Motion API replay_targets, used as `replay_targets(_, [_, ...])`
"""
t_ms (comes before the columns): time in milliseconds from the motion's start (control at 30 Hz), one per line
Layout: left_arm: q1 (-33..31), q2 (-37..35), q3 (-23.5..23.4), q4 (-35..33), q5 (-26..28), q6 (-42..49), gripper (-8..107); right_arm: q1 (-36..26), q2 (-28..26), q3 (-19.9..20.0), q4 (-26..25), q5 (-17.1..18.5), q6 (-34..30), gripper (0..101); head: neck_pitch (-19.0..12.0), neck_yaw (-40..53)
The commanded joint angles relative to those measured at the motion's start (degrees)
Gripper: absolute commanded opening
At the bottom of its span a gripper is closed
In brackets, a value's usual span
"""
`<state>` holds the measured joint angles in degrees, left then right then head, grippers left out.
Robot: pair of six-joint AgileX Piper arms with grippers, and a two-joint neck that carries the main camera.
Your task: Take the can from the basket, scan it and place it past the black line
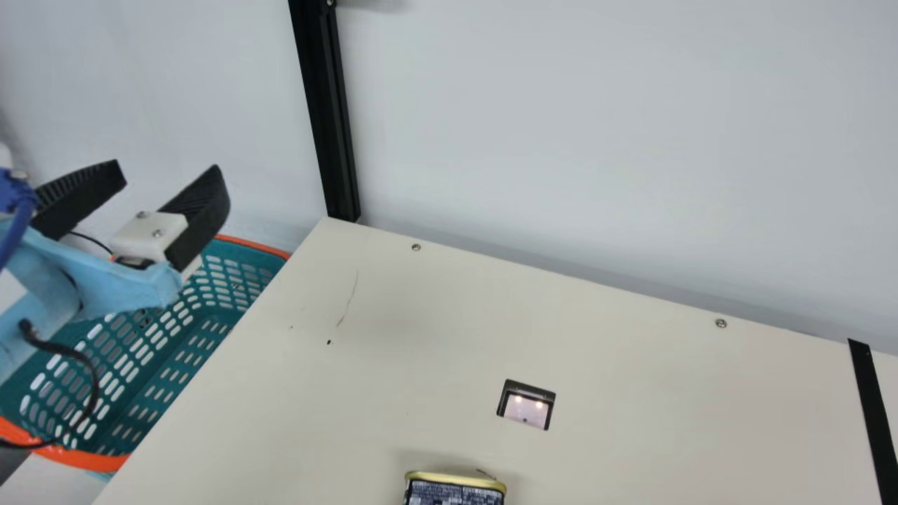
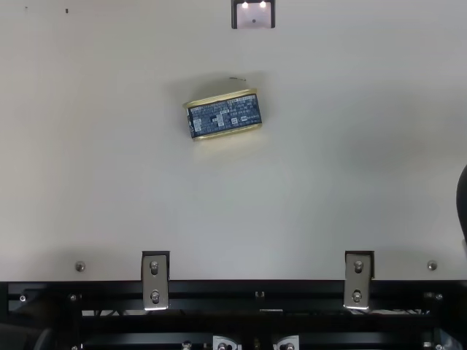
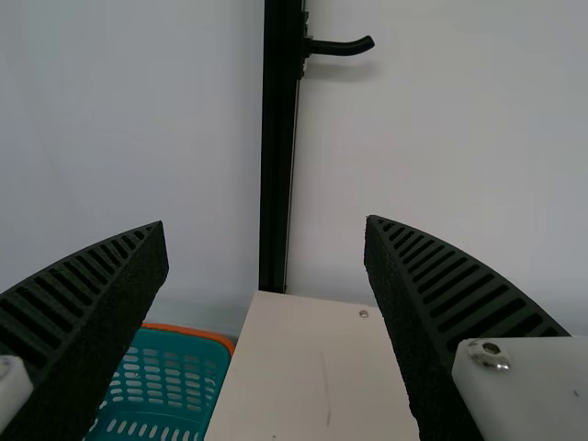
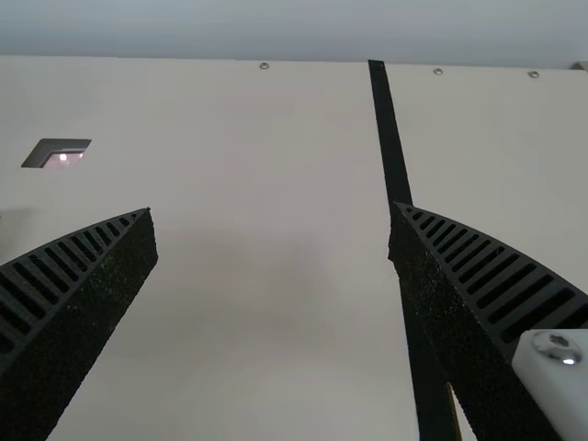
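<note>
One can (image 2: 225, 115), dark blue printed label between gold rims, resting on the cream table (image 2: 328, 204), set slightly askew, apart from both grippers; in the main view it is cut by the bottom edge. One thin dark strand (image 2: 238, 78), just beside the can's far rim. One scanner window (image 1: 526, 405), dark-framed, pinkish within, two bright lights, let into the tabletop; the can lies on the robot's side of it, a little to the left. One black line (image 1: 874, 414), running across the table at the right; the can is well short of it, on the scanner window's side. One basket (image 1: 161, 344), teal, perforated, orange-rimmed, beside the table's left edge. One left gripper (image 1: 168, 168), raised above the basket, its two ribbed fingers spread wide with nothing between them. One right gripper (image 4: 274, 232), seen in its wrist view over the right part of the table, fingers likewise parted and holding nothing; one finger overlaps the black line in that view. One black upright post (image 1: 326, 112), standing against the pale wall (image 1: 596, 126) at the table's far left corner, with a black hook-like fitting (image 3: 340, 46) in the left wrist view. Several round screws (image 1: 416, 247) (image 1: 721, 323), along the table's far edge.
</note>
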<state>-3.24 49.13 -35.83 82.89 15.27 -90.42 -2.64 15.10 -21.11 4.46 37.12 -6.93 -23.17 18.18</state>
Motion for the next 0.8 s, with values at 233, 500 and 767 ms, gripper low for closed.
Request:
replay_targets(233, [0.00,0.00,0.00,0.00,0.00,0.00,90,7.82,18.35,-9.07,-2.82,-10.99,-5.17,101,-1.83,-0.29])
replay_targets(500, [0.00,0.00,0.00,0.00,0.00,0.00,90,19.94,33.20,-18.13,-1.97,-10.25,-14.11,101,-1.83,-0.29])
replay_targets(767, [0.00,0.00,0.00,0.00,0.00,0.00,90,26.08,42.10,-24.34,8.43,-0.76,-32.67,101,-1.83,-0.29])
